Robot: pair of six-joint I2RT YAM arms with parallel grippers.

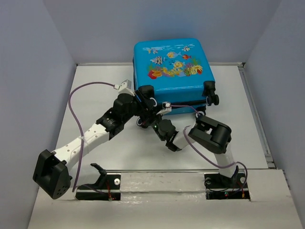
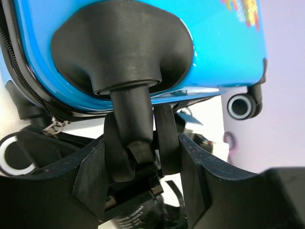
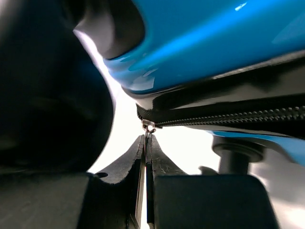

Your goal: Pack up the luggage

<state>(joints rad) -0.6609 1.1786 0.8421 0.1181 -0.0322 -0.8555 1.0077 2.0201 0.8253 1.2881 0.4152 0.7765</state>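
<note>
The luggage [image 1: 171, 67], a bright blue hard-shell case with a fish print on top, lies flat and closed at the back of the table. My left gripper [image 1: 143, 101] is at its near left corner. In the left wrist view its fingers [image 2: 95, 171] press both sides of a black twin wheel [image 2: 167, 138] under the shell [image 2: 214, 43]. My right gripper [image 1: 155, 118] is just beside it at the front edge. In the right wrist view that gripper [image 3: 146, 143] is shut on the small metal zipper pull [image 3: 148, 126], which hangs from the black zipper [image 3: 228, 117].
Grey walls enclose the white table [image 1: 95, 95] on three sides. Another suitcase wheel [image 1: 212, 99] sticks out at the near right corner. A purple cable [image 1: 76, 98] loops left of the left arm. The arm mounts [image 1: 162, 183] run along the near edge.
</note>
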